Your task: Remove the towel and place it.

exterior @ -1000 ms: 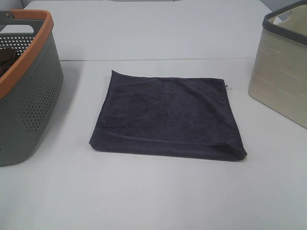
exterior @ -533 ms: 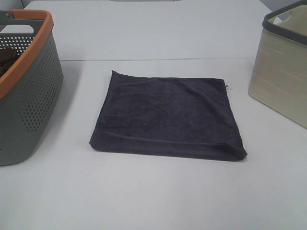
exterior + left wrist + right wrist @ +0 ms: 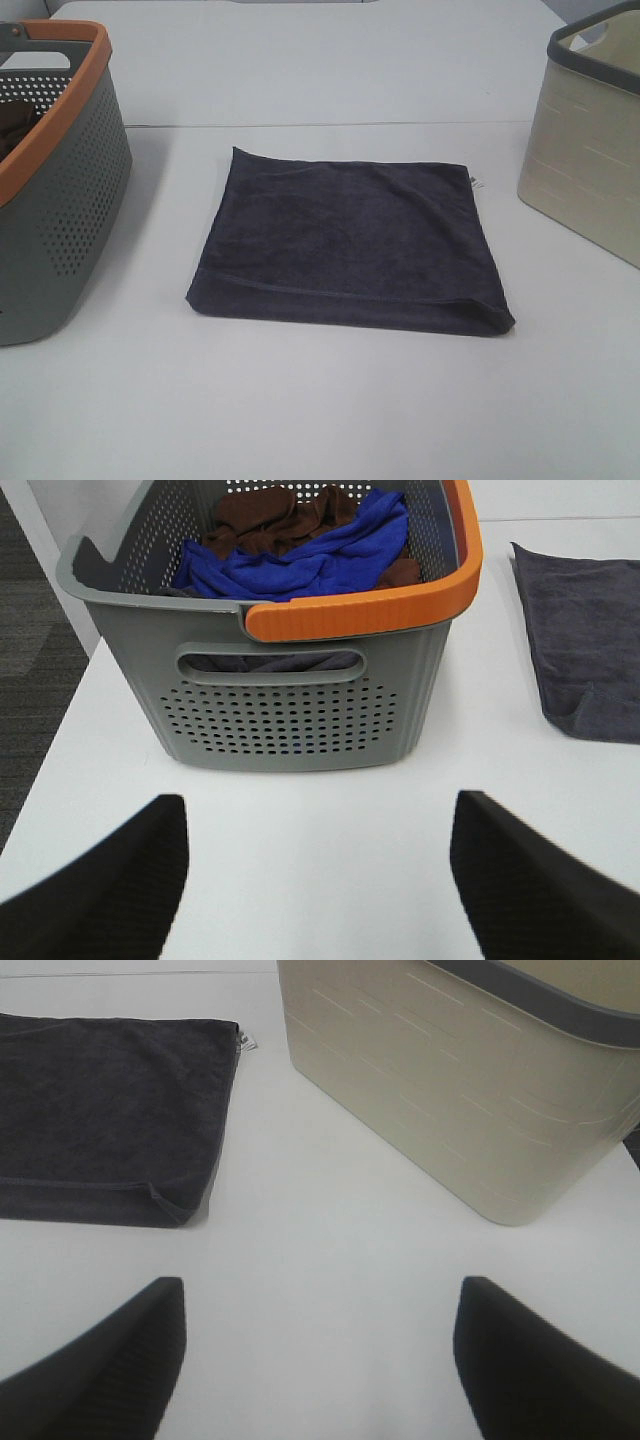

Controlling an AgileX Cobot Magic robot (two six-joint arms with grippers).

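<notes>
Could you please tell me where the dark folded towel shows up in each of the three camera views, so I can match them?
Exterior high: the dark folded towel lies flat mid-table, between the grey basket with the orange rim and the beige bin.
Left wrist: only one end of it shows, at the picture's right edge, beside the grey basket.
Right wrist: it fills the upper left, beside the beige bin.
Shared landmark: the towel's small white tag, also seen in the right wrist view.

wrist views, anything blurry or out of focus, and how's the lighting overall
Left wrist view: the fingers are soft and blurred at the frame edge, while the grey basket is sharp. Right wrist view: fingers likewise blurred, beige bin crisp. Exterior high view: even, diffuse light, faint shadow beside the dark towel.
</notes>
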